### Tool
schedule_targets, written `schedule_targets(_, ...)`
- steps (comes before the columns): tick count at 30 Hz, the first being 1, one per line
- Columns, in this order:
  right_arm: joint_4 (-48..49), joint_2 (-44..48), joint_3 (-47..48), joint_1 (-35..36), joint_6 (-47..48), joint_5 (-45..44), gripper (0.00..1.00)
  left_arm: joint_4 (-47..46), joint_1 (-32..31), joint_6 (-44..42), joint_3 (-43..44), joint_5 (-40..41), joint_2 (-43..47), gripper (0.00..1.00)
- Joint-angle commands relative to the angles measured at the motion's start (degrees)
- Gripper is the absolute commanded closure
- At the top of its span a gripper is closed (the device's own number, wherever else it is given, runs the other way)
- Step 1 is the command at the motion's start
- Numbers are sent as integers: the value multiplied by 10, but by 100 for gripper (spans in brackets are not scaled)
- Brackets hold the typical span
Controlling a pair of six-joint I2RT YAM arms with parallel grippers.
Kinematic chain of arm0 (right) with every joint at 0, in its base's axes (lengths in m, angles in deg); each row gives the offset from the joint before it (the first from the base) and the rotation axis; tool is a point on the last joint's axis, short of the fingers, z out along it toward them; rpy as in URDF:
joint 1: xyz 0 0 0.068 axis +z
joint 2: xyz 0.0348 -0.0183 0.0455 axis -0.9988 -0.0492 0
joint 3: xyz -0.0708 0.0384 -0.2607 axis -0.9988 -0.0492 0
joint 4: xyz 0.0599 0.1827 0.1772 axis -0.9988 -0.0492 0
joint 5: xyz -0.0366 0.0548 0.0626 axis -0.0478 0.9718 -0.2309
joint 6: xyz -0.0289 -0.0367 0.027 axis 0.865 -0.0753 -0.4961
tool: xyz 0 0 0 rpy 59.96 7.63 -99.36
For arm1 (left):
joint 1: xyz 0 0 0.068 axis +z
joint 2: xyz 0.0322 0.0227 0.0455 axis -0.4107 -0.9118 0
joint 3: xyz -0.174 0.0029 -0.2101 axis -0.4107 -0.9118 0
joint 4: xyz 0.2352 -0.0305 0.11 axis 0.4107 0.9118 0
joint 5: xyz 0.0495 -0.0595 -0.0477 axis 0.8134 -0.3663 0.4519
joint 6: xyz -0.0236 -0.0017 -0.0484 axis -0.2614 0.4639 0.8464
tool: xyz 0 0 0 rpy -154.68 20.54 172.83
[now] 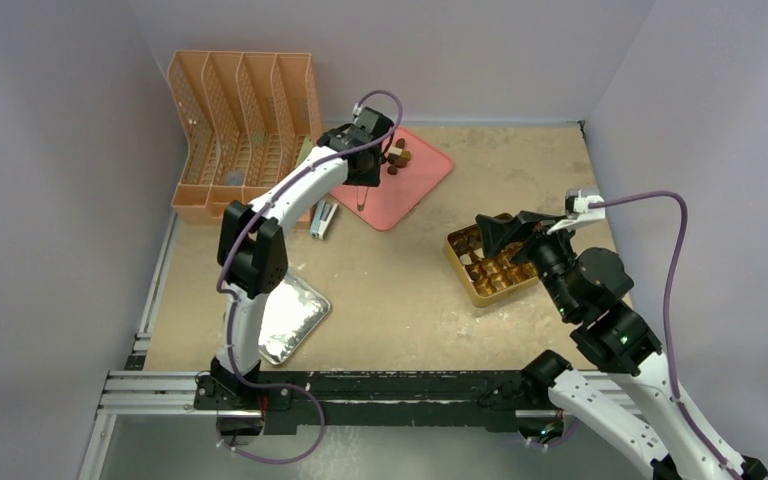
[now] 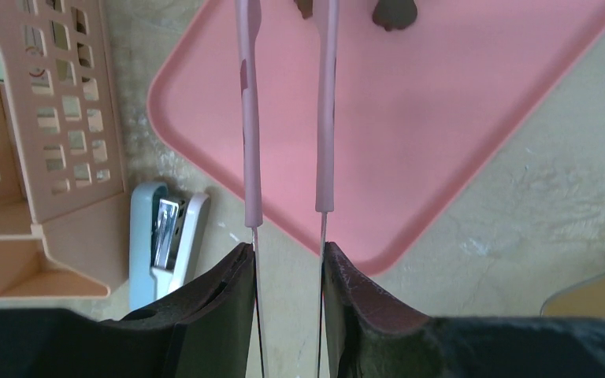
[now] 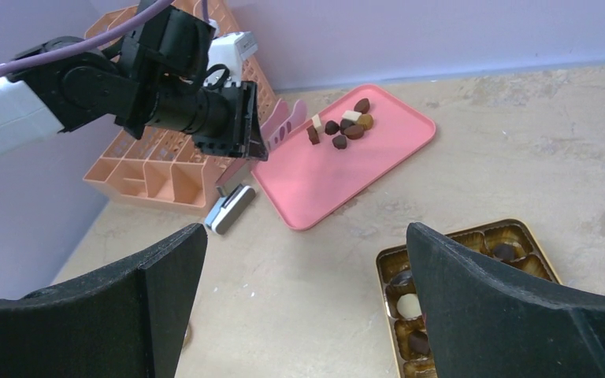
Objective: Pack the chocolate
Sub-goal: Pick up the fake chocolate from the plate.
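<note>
Holding tweezers (image 2: pixel 250 118) over pink tray (image 2: pixel 410 142) — left gripper (image 2: pixel 287 253) | right gripper (image 3: pixel 307 233) agape

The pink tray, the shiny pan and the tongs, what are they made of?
The pink tray looks like plastic: one even matte colour and a rounded, moulded rim. The shiny pan seems to be metal or foil: it is silvery with bright glare. The tongs look like thin bare metal blades with pink sleeves, probably plastic or rubber; I can't tell which.
</note>
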Motion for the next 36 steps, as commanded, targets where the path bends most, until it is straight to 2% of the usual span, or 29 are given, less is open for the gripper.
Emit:
schedule_targets(1, 18, 5, -1, -1, 1, 6, 1, -33, 23, 13, 52, -20, -26, 66)
schedule_targets(9, 18, 8, 8, -1, 9, -1, 1, -41, 41, 21, 87, -68, -77, 65)
schedule_targets(19, 19, 8, 5, -1, 8, 3, 1, -39, 47, 25, 90, -76, -98, 65)
schedule_targets(36, 15, 15, 1, -1, 1, 3, 1, -51, 49, 41, 35, -79, -88, 65)
